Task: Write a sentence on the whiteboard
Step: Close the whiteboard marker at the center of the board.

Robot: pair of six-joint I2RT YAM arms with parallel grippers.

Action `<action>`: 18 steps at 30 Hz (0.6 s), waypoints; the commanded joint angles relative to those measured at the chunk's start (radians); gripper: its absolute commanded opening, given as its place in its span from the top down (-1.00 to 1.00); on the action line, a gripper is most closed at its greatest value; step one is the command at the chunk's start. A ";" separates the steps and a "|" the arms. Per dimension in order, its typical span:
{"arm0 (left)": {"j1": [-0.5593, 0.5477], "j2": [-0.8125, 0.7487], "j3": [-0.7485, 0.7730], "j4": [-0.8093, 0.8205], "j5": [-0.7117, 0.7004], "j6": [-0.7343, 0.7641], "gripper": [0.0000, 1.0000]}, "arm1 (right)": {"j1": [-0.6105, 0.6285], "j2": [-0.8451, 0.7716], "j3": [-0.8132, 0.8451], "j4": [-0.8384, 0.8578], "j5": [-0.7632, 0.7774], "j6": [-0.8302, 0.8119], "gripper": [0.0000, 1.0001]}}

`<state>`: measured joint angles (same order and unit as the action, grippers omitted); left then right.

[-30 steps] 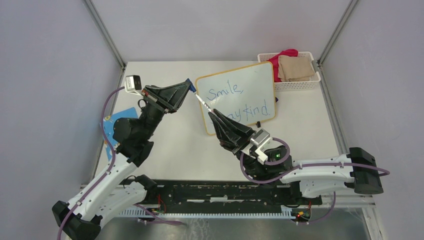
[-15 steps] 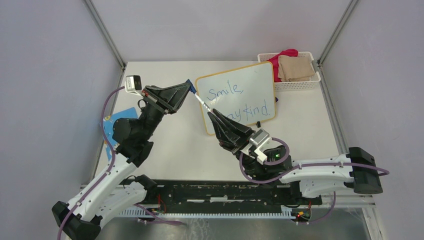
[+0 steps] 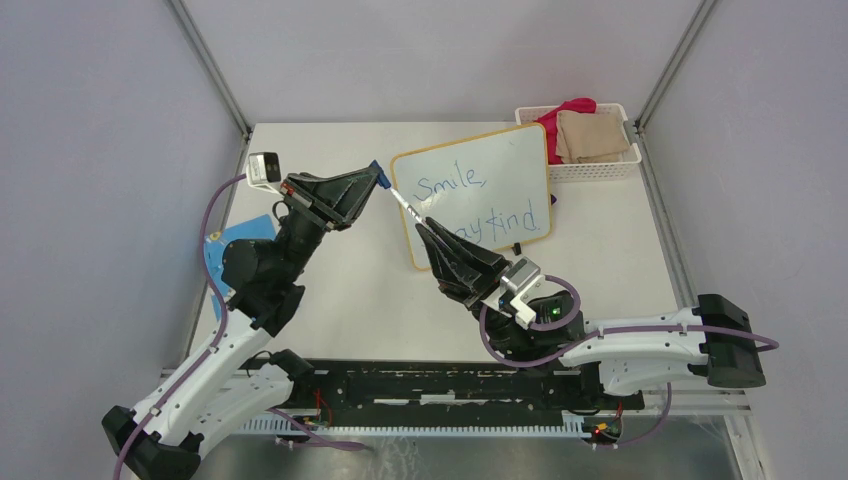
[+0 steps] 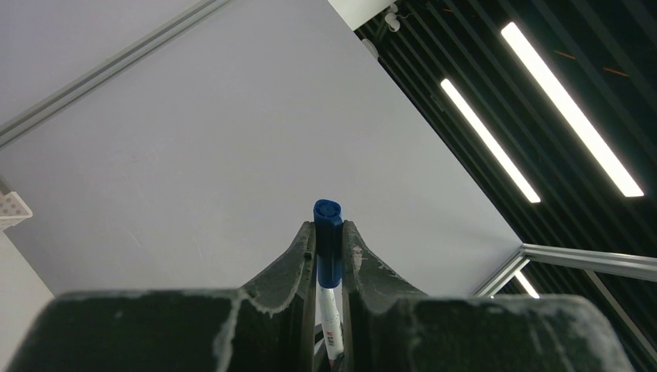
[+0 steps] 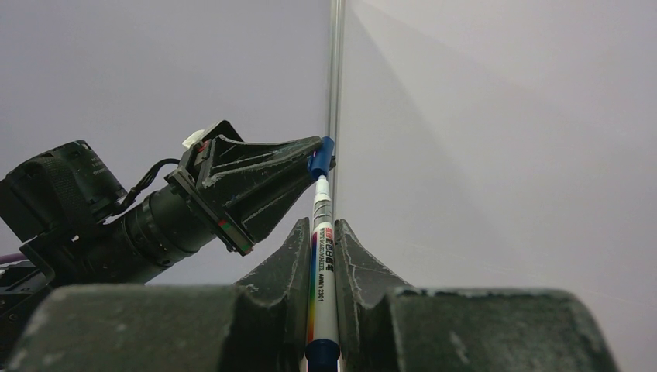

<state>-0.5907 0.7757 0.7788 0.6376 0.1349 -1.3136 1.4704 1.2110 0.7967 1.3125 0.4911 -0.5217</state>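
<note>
Top external: whiteboard (image 3: 500, 160) on white table (image 3: 370, 295), grey walls (image 3: 90, 120).

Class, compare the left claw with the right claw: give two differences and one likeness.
The left claw pinches a short blue cap; the right claw pinches a long white pen. The left claw is beside the whiteboard; the right claw hides part of its writing. Both are shut.

Both arms are nearly still.
The left gripper (image 3: 377, 179), holding the blue cap (image 3: 378, 172), is barely moving; the right gripper (image 3: 421, 225), holding the marker (image 3: 404, 205), is still.
</note>
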 commanded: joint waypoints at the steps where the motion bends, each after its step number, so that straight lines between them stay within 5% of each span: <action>1: -0.004 -0.005 0.024 0.035 0.023 0.065 0.96 | -0.004 -0.002 0.037 0.036 0.006 -0.006 1.00; 18: -0.025 0.027 0.034 0.035 0.048 0.059 0.96 | -0.014 0.035 0.069 0.081 0.009 -0.039 1.00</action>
<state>-0.6037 0.8032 0.7788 0.6399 0.1673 -1.3136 1.4631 1.2339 0.8146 1.3212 0.5034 -0.5339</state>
